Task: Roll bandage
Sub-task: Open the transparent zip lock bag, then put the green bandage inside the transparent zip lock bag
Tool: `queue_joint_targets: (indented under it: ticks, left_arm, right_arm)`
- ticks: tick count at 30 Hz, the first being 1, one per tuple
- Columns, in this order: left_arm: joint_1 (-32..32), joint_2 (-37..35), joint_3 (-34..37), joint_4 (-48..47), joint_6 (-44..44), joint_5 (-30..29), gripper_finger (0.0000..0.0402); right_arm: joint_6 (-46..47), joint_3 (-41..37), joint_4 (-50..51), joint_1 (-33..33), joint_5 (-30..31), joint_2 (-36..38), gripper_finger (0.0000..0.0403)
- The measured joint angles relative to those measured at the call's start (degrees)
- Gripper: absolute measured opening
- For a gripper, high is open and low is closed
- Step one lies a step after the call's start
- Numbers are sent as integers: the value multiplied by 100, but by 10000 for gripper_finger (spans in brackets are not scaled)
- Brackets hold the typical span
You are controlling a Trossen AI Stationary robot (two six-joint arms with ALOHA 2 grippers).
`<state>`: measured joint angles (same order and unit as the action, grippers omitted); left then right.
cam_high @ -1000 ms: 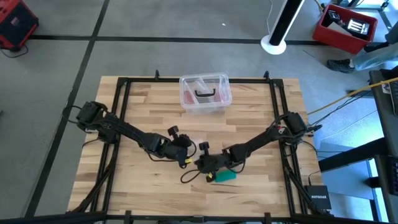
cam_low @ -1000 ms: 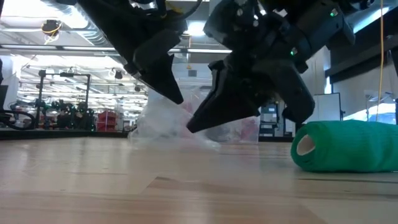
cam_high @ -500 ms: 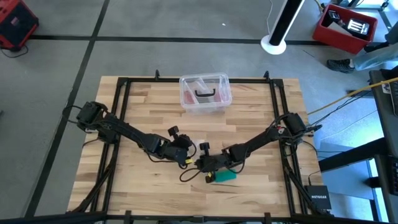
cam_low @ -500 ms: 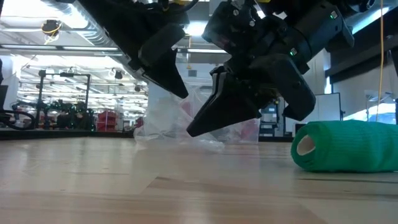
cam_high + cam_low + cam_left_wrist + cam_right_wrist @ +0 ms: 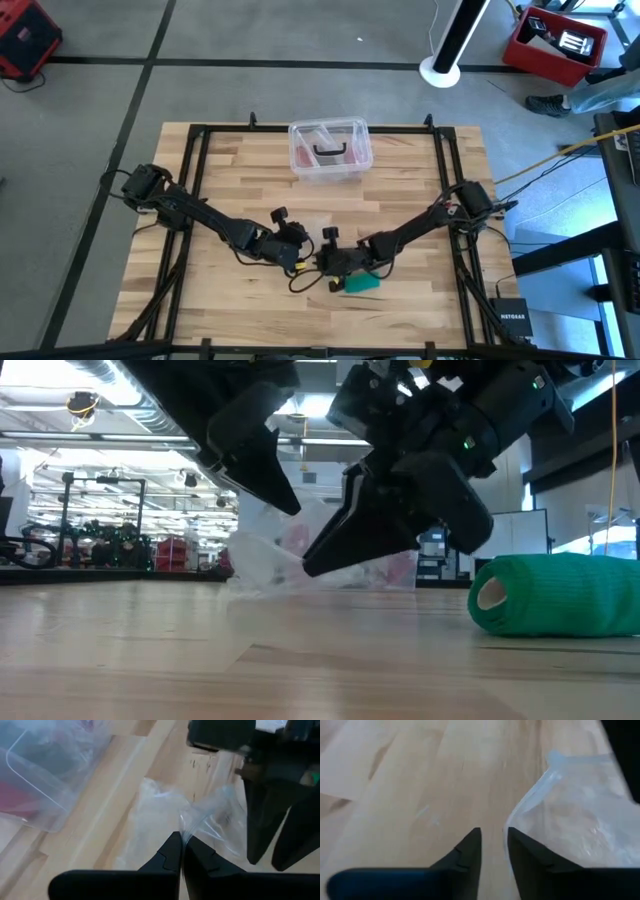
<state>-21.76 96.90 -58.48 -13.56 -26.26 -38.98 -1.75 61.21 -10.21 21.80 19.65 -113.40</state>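
Two grippers meet low over the pale wooden table, left gripper pinching a clear plastic wrapper, right gripper slightly parted, while the rolled bandage lies just beside them, a blurry, apparently industrial hall behind.

Soft cloth bandage, wooden table

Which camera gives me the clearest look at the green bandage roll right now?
The low view: the bandage lies on its side on the table, rolled up, its open end facing the camera. The high view shows only a small green patch beside the right gripper. The left wrist view shows just a sliver of it, the right wrist view none.
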Motion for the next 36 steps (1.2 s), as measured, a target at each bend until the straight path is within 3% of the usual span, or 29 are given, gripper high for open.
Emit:
queue_joint_targets:
  ticks: [6,13,16,19,25,31,36]
  left_arm:
    - [0,0,0,-7,2,14,1]
    - [0,0,0,-43,4,22,1]
    - [0,0,0,-57,8,24,1]
    - [0,0,0,-94,9,26,1]
    - [0,0,0,-80,9,26,1]
    - [0,-2,0,-79,-29,26,1]
    - [0,-2,0,-76,-31,26,1]
  right_arm:
    - [-1,0,49,0,23,302,150]
    - [-195,0,174,-1,24,473,172]
    - [-253,99,770,78,-91,672,172]
    - [-125,354,1998,262,-256,1049,172]
    - [916,452,3638,684,-811,1647,183]
    - [1318,452,3755,1105,-1167,1614,246]
    - [1332,452,3742,1155,-741,1261,269]
